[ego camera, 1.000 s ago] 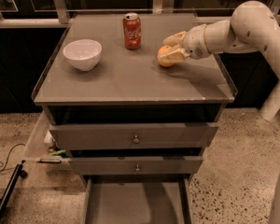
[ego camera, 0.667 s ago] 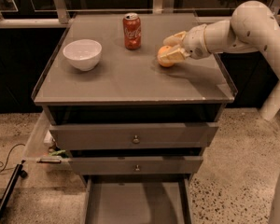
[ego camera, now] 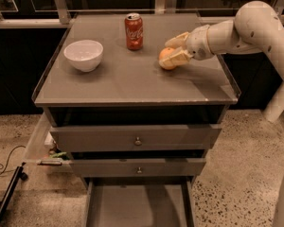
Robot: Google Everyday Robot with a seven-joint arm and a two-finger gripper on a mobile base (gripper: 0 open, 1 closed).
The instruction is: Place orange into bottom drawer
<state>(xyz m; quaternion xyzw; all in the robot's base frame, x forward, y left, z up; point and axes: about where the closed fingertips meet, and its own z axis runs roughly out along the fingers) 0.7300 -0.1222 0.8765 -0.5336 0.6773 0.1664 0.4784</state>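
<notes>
The orange rests on the grey cabinet top, right of centre. My gripper reaches in from the right, with one pale finger over the orange's back and one along its front, open around it. The orange still touches the top. The bottom drawer is pulled open at the foot of the cabinet, a flat grey tray with nothing visible in it.
A red soda can stands just left of the orange at the back. A white bowl sits at the left. The two upper drawers with round knobs stick out slightly. Cables and clutter lie on the floor at the left.
</notes>
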